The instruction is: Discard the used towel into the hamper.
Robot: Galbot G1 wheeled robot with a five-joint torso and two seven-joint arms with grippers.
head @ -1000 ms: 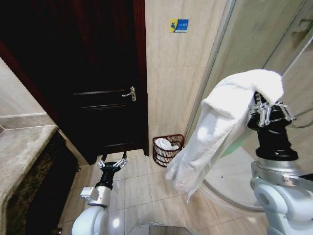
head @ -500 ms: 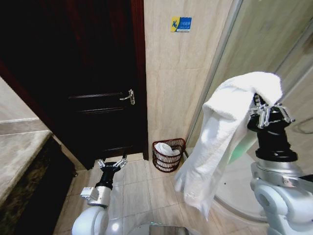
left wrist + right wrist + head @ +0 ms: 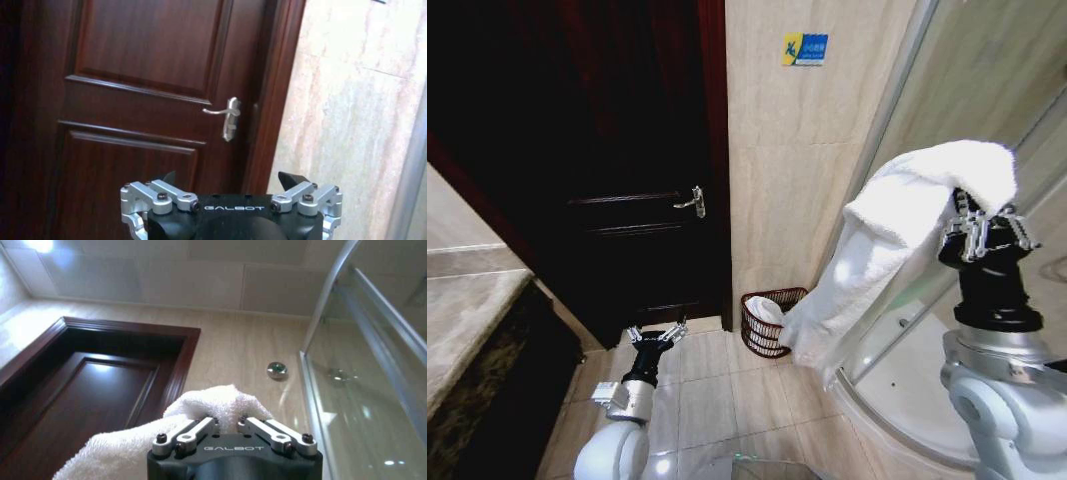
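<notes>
Head view barely changed; right fingers point(image 3: 982, 232) still clamp towel point(image 3: 897, 250), hamper point(image 3: 770, 322) nearer; left fingers point(image 3: 656, 335) spread, empty.

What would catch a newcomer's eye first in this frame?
The white towel draped from the raised right pincer, hanging on the robot's right before the shower glass. Next, the dark wicker hamper on the floor by the tiled wall, already holding something white, and the dark wooden door beside it.

The tiled floor point(image 3: 727, 400) carries the hamper point(image 3: 767, 322), which stands at the wall's foot beside the door point(image 3: 617, 200), beyond the left gripper point(image 3: 655, 333).
</notes>
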